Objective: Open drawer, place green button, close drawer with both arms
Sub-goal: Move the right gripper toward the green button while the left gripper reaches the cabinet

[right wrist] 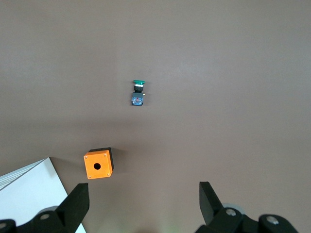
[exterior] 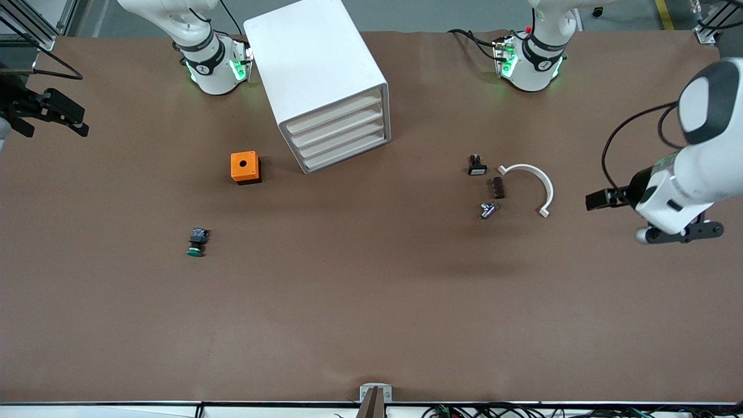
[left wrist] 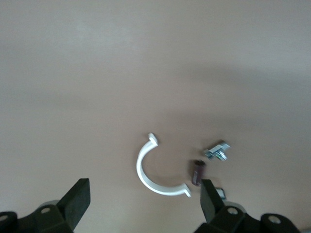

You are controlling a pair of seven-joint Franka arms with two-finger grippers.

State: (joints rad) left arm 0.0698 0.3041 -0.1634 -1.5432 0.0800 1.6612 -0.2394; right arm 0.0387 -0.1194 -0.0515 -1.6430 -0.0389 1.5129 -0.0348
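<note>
The white cabinet (exterior: 316, 64) stands near the robots' bases, and its four stacked drawers (exterior: 339, 136) are all shut. The green-capped button (exterior: 196, 242) lies on its side on the brown table, nearer to the front camera than the orange cube (exterior: 245, 167); it also shows in the right wrist view (right wrist: 139, 92). My right gripper (exterior: 49, 113) hangs open and empty over the table edge at the right arm's end (right wrist: 143, 204). My left gripper (exterior: 685, 232) hangs open and empty over the left arm's end (left wrist: 144, 201).
A white half-ring clamp (exterior: 531, 186), a small dark block (exterior: 498, 187), a metal piece (exterior: 487, 210) and a black button with a white cap (exterior: 477, 165) lie together toward the left arm's end. The orange cube (right wrist: 98, 164) sits beside the cabinet (right wrist: 29, 194).
</note>
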